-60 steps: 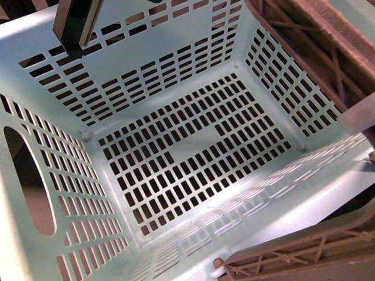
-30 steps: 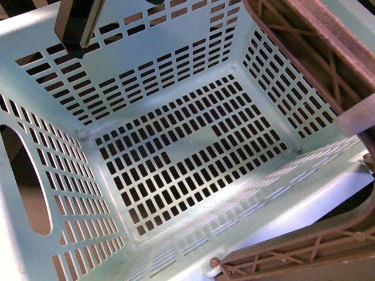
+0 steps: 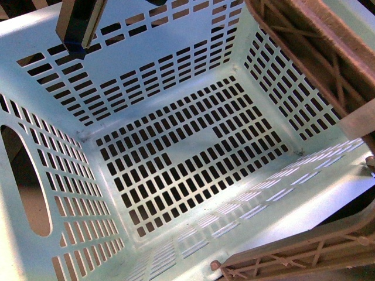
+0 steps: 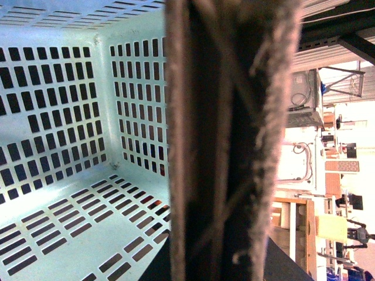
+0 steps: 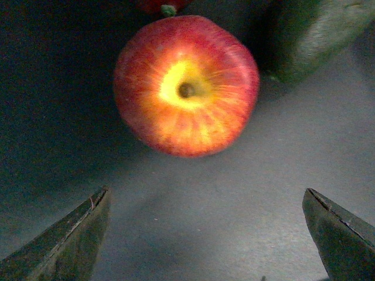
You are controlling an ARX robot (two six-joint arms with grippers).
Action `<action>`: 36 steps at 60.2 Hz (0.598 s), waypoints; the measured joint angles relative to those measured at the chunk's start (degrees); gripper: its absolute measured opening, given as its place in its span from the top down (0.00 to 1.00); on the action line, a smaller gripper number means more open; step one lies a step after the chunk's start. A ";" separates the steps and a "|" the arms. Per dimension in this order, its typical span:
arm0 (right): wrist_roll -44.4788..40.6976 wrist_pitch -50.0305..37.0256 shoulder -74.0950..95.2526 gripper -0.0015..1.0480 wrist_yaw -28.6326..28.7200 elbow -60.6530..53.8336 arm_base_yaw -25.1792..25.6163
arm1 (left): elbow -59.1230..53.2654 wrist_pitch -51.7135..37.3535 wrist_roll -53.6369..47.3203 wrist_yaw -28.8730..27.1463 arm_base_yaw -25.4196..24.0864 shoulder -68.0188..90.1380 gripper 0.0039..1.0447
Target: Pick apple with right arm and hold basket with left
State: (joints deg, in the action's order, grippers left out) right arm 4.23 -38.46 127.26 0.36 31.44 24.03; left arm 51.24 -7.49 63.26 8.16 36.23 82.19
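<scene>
The pale mint basket (image 3: 176, 76) fills the front view, with nothing on its slotted floor. Its brown ribbed handle (image 3: 328, 52) crosses the right side with a white band (image 3: 357, 120). In the left wrist view the handle (image 4: 228, 140) stands blurred and very close, and my left gripper (image 4: 220, 263) is shut on it, its jaws mostly hidden. The right wrist view has the red apple (image 5: 186, 85) with its yellow stem dimple lying on a dark grey surface. My right gripper (image 5: 205, 234) is open, its dark fingertips (image 5: 88, 216) spread wide just short of the apple and apart from it.
A dark and tan part (image 3: 79, 26) hangs over the basket's far wall. Beside the apple lies a dull green object (image 5: 316, 35), and a red thing with a green tip (image 5: 161, 6) peeks in beyond it. Shelving and equipment (image 4: 334, 175) stand behind the handle.
In the front view the basket has shifted slightly, its floor drifting left and the handle edging lower at the near corner.
</scene>
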 joint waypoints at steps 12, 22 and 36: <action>4.98 1.66 3.26 0.09 -2.23 5.49 -1.77 | 0.00 0.00 0.00 -0.07 0.00 0.02 0.95; 6.67 3.15 5.05 0.09 -2.54 8.15 -1.38 | 0.00 0.00 0.02 -0.07 0.00 0.00 0.95; 7.87 4.42 7.43 0.09 -2.75 11.21 -0.85 | 0.00 0.00 0.00 -0.07 0.00 0.00 0.95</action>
State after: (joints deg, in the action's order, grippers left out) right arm 12.10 -34.04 134.69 -2.39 42.65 23.18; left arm 51.24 -7.49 63.26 8.10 36.23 82.19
